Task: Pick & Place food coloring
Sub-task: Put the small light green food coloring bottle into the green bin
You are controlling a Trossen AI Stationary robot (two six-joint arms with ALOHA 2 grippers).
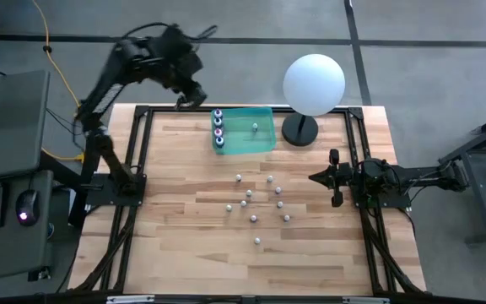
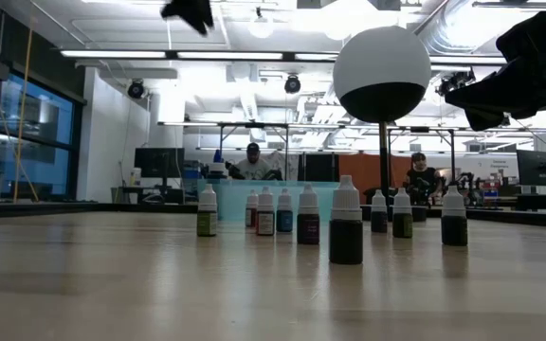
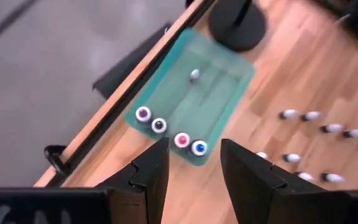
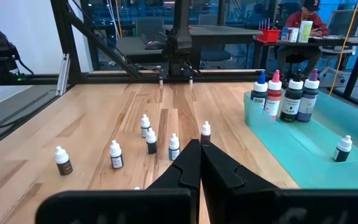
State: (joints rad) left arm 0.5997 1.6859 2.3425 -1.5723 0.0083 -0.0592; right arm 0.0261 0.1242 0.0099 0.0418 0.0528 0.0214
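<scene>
Several tiny white-capped food coloring bottles (image 1: 256, 203) stand upright on the wooden table's middle, also in the low view (image 2: 345, 225) and right wrist view (image 4: 149, 140). A teal tray (image 1: 264, 139) at the far edge holds several larger bottles (image 3: 180, 140) along its left side and one small bottle (image 3: 194, 75). My left gripper (image 3: 194, 146) hangs open high above the table's far left corner (image 1: 191, 95), pointing slantwise down at the tray, nothing between its fingers. My right gripper (image 4: 197, 146) waits shut at the table's right side (image 1: 315, 178), pointing level toward the left.
A big white sphere (image 1: 313, 84) on a black stand (image 1: 299, 129) is right of the tray. Black frame rails (image 1: 137, 160) run along the table's edges. A side desk with a mouse (image 1: 25, 207) lies left. People sit in the room beyond (image 2: 252, 163).
</scene>
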